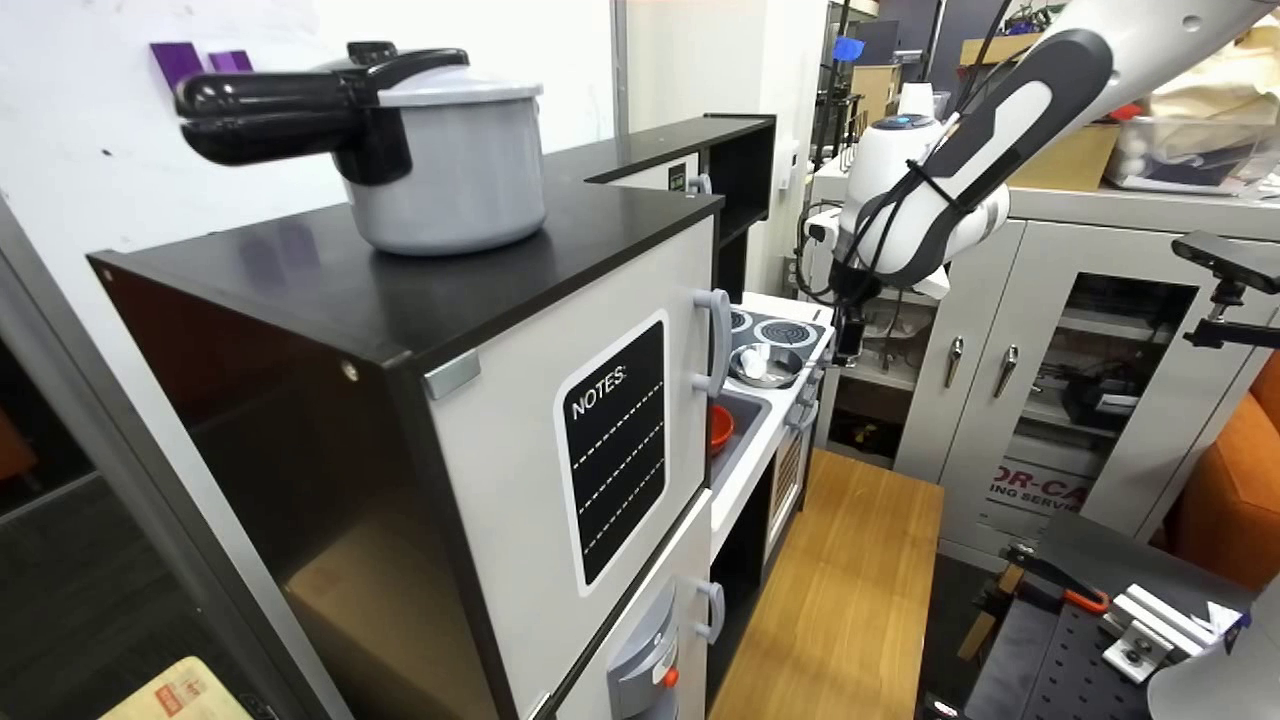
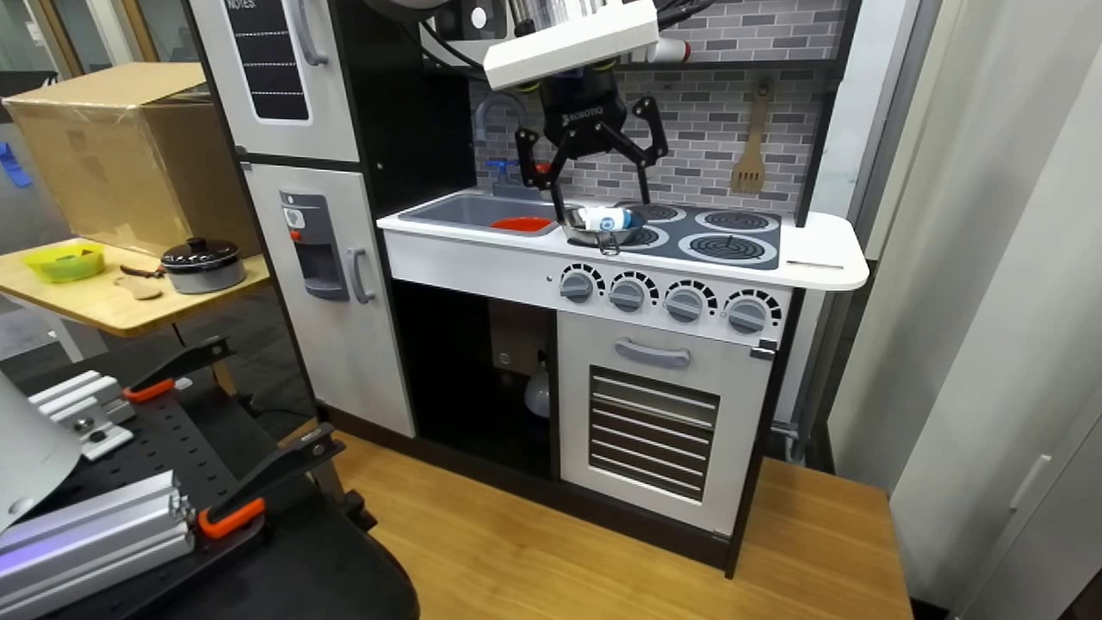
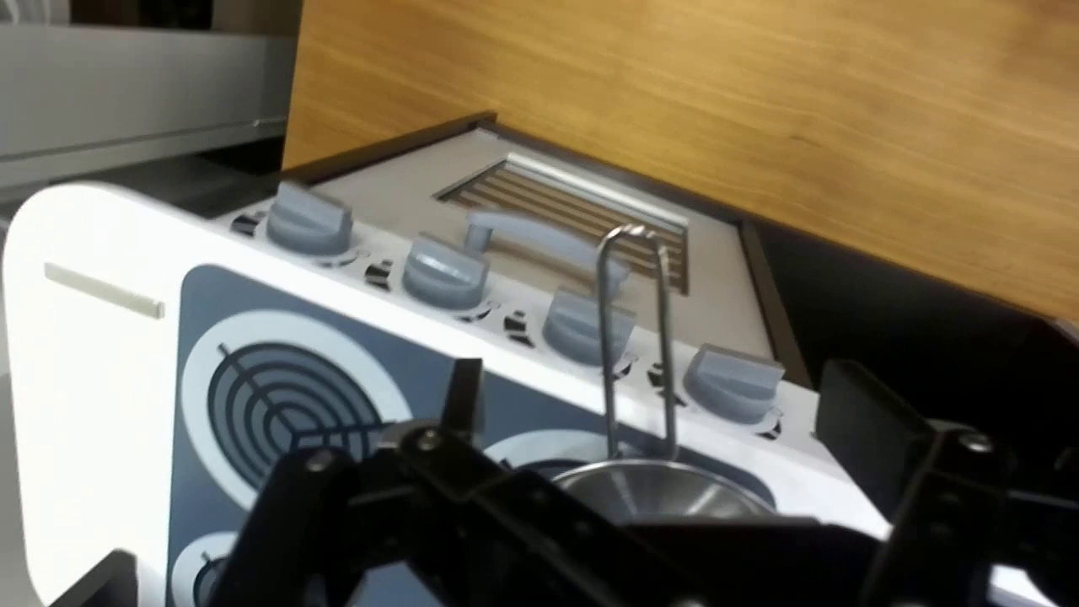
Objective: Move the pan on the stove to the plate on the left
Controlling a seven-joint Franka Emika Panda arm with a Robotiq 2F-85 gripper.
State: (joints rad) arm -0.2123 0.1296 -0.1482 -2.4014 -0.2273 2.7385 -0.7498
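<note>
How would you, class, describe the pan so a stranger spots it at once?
Find the toy kitchen, then its stove. At the front corner nearest the sink is the pan, shiny metal, set apart from the burners by its looped wire handle.

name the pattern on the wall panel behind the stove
The wall panel has a grey brick pattern with pale joints, clearest in an exterior view.

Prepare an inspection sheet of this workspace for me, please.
Surface: stove beside a sink, carrying the pan.
Job's things: pan holds a white-and-blue item; red bowl in the sink, perhaps the intended plate.
Clutter: black-lidded pot and green bowl on a side table.
Gripper: open, near the pan; contact unclear.
Cables: dark, alongside the arm.
Surroundings: cardboard box, hanging wooden spatula, grey pressure cooker.
</note>
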